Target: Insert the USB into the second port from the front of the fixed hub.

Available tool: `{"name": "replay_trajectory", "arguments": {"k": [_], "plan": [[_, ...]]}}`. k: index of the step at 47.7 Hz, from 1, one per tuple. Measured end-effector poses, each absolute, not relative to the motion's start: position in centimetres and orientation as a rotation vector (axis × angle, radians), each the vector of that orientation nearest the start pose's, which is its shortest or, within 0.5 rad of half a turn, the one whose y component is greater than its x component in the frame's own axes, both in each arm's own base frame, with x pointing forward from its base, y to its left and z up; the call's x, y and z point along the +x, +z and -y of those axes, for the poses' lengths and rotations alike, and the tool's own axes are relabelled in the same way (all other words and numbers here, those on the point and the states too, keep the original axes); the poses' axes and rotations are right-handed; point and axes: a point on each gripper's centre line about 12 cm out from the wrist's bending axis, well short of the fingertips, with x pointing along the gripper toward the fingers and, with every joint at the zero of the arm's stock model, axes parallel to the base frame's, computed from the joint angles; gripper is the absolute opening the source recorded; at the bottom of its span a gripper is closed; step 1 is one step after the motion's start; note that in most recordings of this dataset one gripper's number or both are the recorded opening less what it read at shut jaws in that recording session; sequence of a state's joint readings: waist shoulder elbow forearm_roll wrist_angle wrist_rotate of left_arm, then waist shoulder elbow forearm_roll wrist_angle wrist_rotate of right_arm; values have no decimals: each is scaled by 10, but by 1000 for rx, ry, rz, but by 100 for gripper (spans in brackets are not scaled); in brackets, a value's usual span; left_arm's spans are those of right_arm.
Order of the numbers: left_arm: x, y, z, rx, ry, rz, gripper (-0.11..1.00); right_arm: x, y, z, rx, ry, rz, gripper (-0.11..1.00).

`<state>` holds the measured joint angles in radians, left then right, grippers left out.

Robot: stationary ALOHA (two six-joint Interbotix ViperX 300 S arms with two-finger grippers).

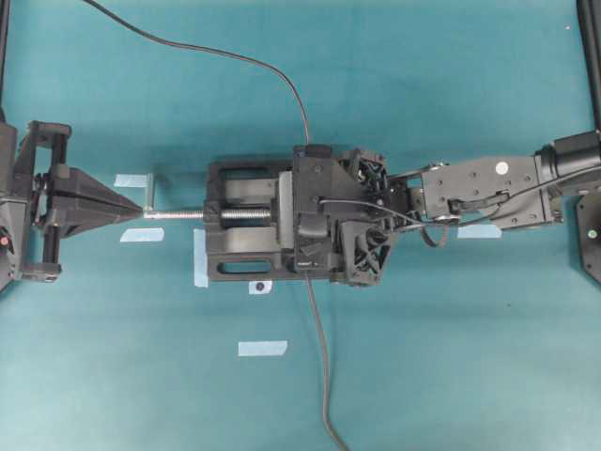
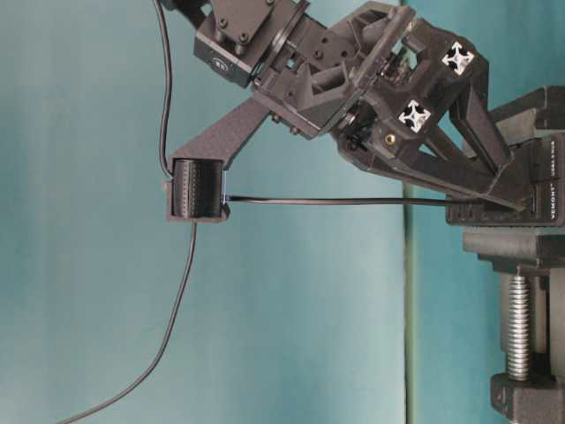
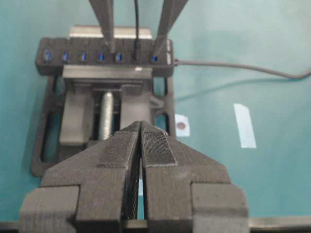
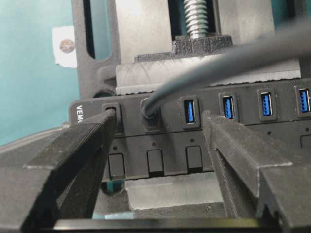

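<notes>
Release step, by the look of it: the USB (image 4: 151, 112) sits plugged into the fixed hub (image 4: 194, 141), 2nd port from the left end in the right wrist view, cable running to upper right. Right gripper (image 4: 160, 145) stands wide open either side of the plug, holding nothing. Left gripper (image 3: 141, 145) is closed, empty, parked bottom-centre in its own view, facing the vise (image 3: 104, 116). Next move probably needs a straight pull-back w/o snagging the cable.
</notes>
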<state>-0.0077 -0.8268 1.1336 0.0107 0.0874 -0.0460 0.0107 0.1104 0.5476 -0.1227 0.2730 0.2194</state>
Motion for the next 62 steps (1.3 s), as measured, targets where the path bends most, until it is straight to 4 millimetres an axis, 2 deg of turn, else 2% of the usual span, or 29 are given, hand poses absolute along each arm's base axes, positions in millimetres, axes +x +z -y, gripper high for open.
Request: {"name": "replay_trajectory", "arguments": {"k": [17, 24, 62], "plan": [[215, 238, 2, -33, 0, -396, 0, 400, 141, 0, 76, -69, -924, 81], [215, 238, 2, -33, 0, -396, 0, 400, 148, -1, 76, -66, -907, 81], [215, 238, 2, -35, 0, -394, 0, 371, 171, -1, 82, -56, -820, 81]]}}
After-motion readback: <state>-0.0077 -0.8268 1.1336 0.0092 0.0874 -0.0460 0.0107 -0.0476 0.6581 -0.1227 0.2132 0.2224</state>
